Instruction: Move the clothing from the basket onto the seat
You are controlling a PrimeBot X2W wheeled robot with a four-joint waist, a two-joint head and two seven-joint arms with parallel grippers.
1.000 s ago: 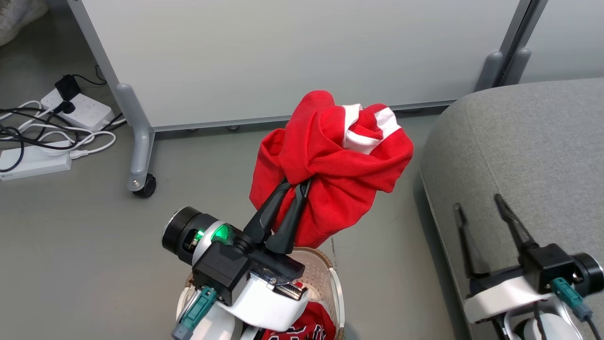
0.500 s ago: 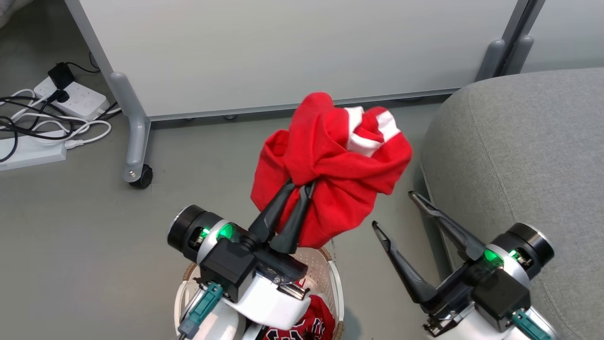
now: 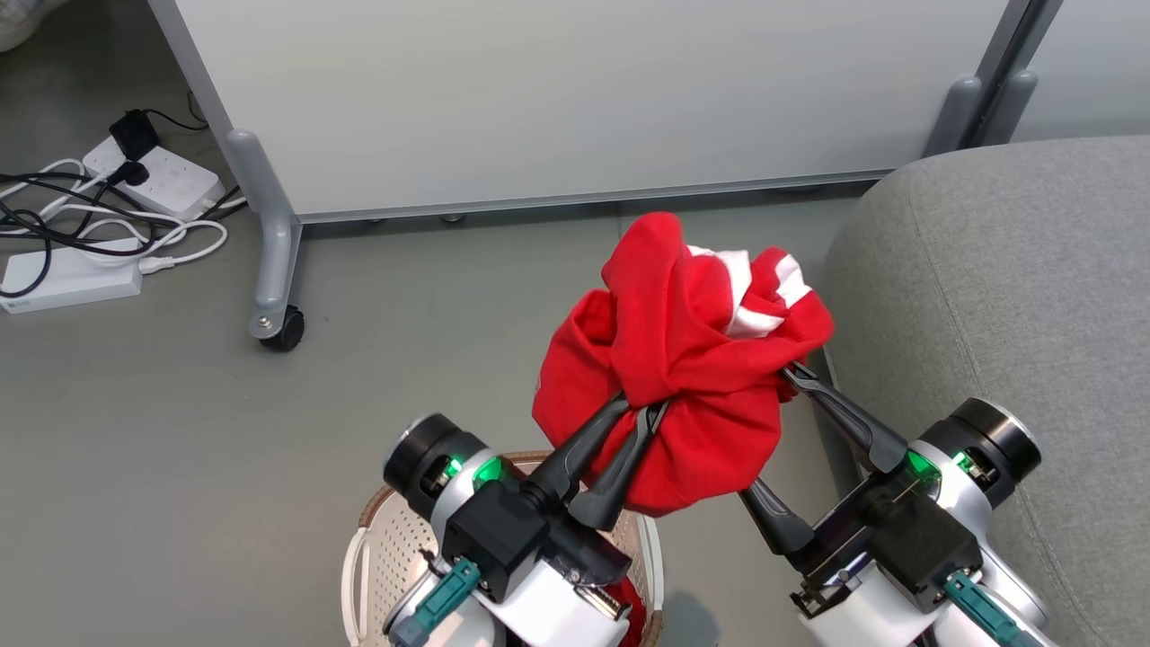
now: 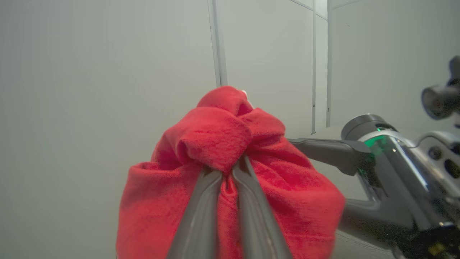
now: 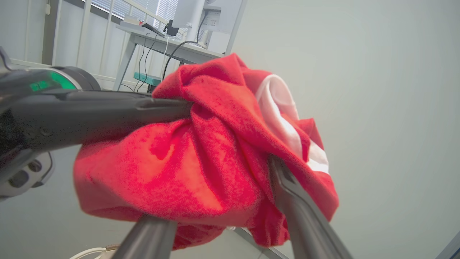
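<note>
Just right of my left gripper (image 3: 643, 410), clamped on the clothing (image 3: 692, 359) lifted clear of the basket (image 3: 377, 530), my right gripper (image 3: 771, 433) had swung in, spread wide around the garment. The seat (image 3: 988, 270) beyond looked like the next stop.

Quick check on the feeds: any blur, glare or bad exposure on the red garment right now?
Head view: sharp, evenly lit, no glare; the red garment reads crisply. Left wrist view: soft overall, and the left end effector blurs toward the lens. Right wrist view: the red looks oversaturated, and the near fingers of the right end effector are out of focus.
</note>
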